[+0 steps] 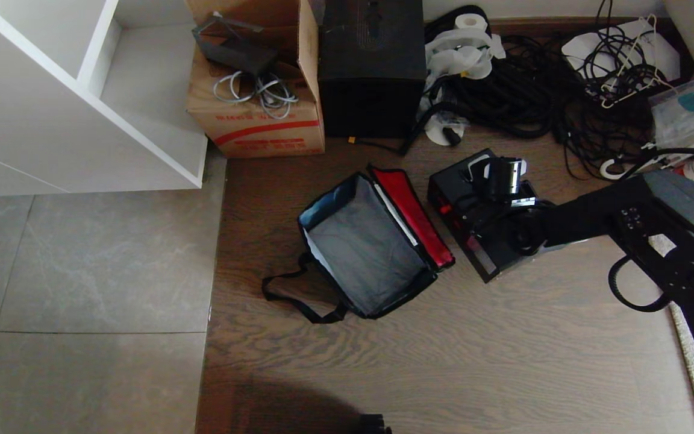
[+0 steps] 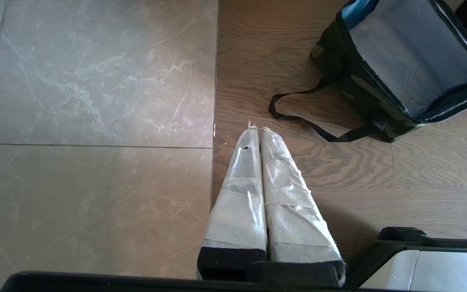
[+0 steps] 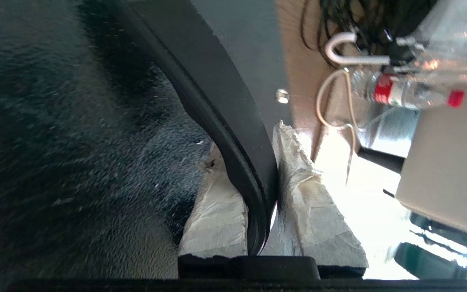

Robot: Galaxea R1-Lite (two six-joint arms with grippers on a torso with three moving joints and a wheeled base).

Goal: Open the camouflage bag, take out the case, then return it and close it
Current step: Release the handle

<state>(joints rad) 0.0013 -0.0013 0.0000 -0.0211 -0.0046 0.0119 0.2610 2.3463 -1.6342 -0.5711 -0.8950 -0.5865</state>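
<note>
Nearest you, the left gripper (image 2: pixel 258 134) hangs over the floor seam, its taped fingers pressed together on nothing. Beyond it the camouflage bag (image 1: pixel 371 247) lies open, red lid folded back, its strap trailing. Just right of it sits the case (image 1: pixel 473 223), partly hidden by your right gripper (image 3: pixel 253 170), whose fingers pinch the case's handle (image 3: pixel 225 121); only the wrist view shows that. Farther off stand a cardboard box (image 1: pixel 256 114), a black box (image 1: pixel 371 66) and tangled cables (image 1: pixel 534 90).
</note>
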